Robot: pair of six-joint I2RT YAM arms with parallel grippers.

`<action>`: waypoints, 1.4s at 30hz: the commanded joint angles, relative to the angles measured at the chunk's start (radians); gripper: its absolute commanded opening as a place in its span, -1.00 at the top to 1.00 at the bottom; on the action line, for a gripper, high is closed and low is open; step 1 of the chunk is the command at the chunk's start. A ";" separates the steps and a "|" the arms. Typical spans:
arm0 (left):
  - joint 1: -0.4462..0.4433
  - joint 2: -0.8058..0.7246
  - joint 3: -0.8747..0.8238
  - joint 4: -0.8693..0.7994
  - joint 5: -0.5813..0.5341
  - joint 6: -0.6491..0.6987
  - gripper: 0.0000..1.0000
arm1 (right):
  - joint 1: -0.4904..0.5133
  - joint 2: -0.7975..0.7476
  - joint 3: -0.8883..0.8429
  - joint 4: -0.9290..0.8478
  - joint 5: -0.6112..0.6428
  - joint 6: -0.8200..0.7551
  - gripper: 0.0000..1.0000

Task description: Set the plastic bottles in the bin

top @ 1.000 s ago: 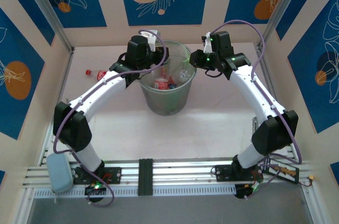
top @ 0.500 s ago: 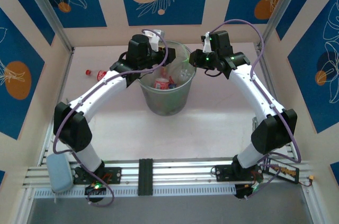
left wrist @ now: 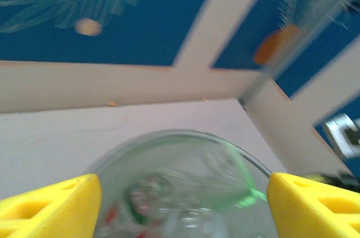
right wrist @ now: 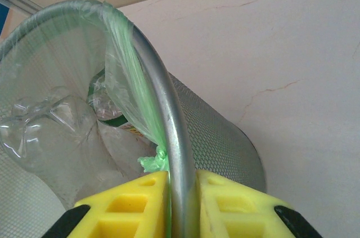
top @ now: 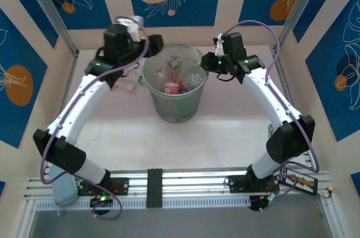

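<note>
Seemingly between drops: left gripper (left wrist: 180,204) gapes empty beside the round grey-green mesh bin (top: 174,108), right gripper (right wrist: 181,179) clamps its rim; next, fetch the clear plastic bottle (top: 130,85) nearby.

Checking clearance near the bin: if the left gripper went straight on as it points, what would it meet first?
Likely the bin: its rim and open mouth lie straight ahead of the open left gripper, with blurred bottles inside. Depth is unclear, so it could pass over the rim instead.

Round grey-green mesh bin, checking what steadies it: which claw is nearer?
Right: right claw grips the bin at its rim; left claw hovers open by its left edge.
</note>
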 commanded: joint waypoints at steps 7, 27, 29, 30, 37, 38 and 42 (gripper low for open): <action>0.383 -0.057 -0.270 -0.053 -0.010 -0.229 -0.75 | 0.027 -0.012 -0.009 -0.040 -0.049 -0.001 0.59; 0.557 0.389 -0.278 0.095 -0.059 -0.508 -0.85 | 0.066 -0.035 -0.041 -0.062 -0.025 0.000 0.59; 0.557 0.427 -0.272 0.115 -0.057 -0.534 -0.85 | 0.071 -0.037 -0.042 -0.066 -0.023 0.000 0.59; 0.557 0.444 -0.268 0.128 -0.059 -0.546 -0.84 | 0.074 -0.037 -0.044 -0.067 -0.023 0.001 0.59; 0.557 0.558 -0.188 0.120 -0.065 -0.540 -0.84 | 0.083 -0.024 -0.035 -0.082 -0.014 -0.002 0.59; 0.556 0.576 -0.169 0.093 -0.068 -0.532 -0.83 | 0.084 -0.025 -0.037 -0.082 -0.010 -0.002 0.59; 0.556 0.623 -0.163 0.104 -0.051 -0.546 -0.80 | 0.083 -0.024 -0.046 -0.077 -0.007 0.000 0.59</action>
